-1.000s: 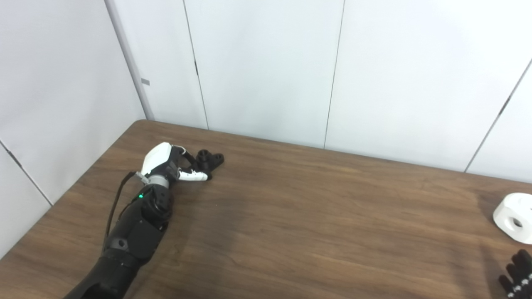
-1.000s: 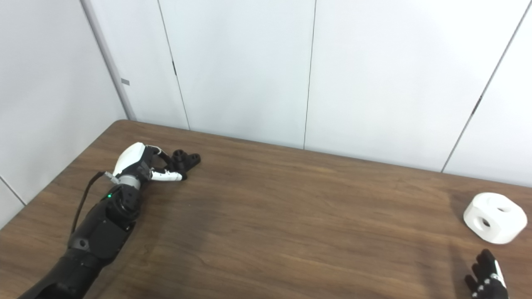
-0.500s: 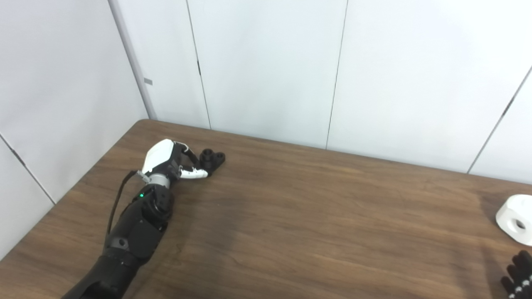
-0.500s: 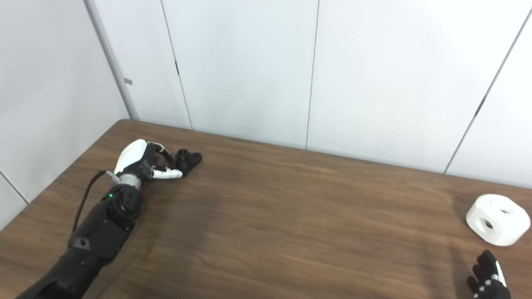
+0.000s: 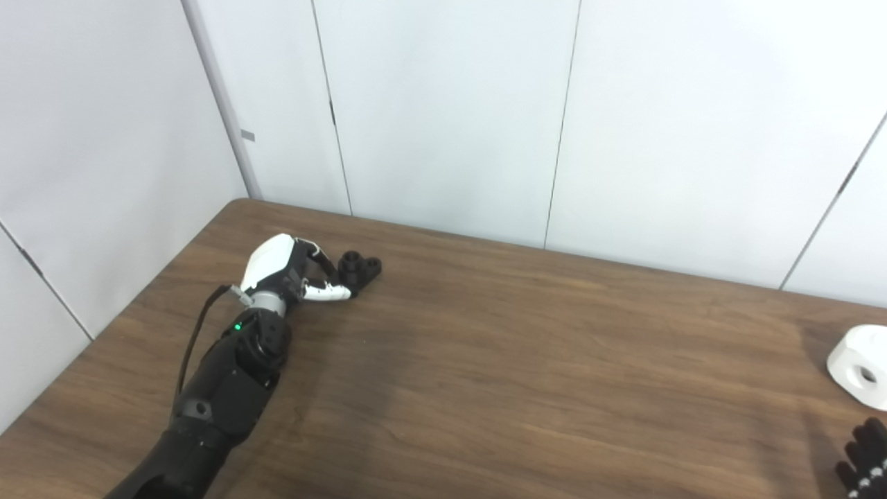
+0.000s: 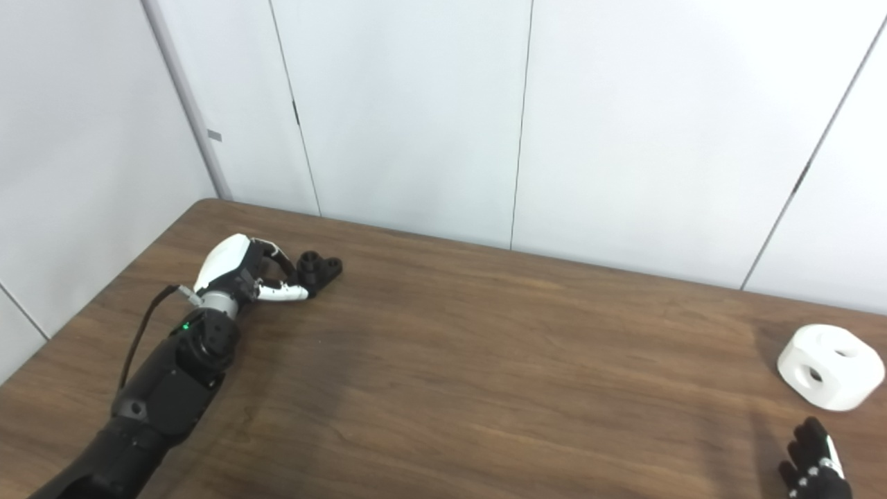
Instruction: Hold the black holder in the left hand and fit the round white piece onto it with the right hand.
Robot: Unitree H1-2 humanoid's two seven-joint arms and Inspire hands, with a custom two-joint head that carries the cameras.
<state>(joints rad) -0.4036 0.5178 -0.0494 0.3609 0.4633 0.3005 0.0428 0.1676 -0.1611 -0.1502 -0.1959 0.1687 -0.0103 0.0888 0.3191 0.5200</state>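
Observation:
The black holder (image 5: 362, 267) lies on the brown table (image 5: 527, 360) at the far left. My left hand (image 5: 291, 272) is at its near end, with fingers curled over the far side and the white thumb (image 5: 327, 294) against the near side, closed on it. The round white piece (image 6: 829, 366) with holes sits at the right of the picture; it also shows in the left eye view (image 5: 861, 364). My right hand (image 6: 812, 467) is at the bottom right corner, short of the white piece, with only its spread fingertips showing and nothing in them.
White wall panels stand behind the table's far edge (image 5: 554, 251). The table's left edge (image 5: 125, 305) runs close beside my left arm. A wide stretch of bare wood lies between the two hands.
The left hand's fingers and thumb have closed in on the holder, which has shifted slightly right. The camera has shifted a little. The right hand has stayed put.

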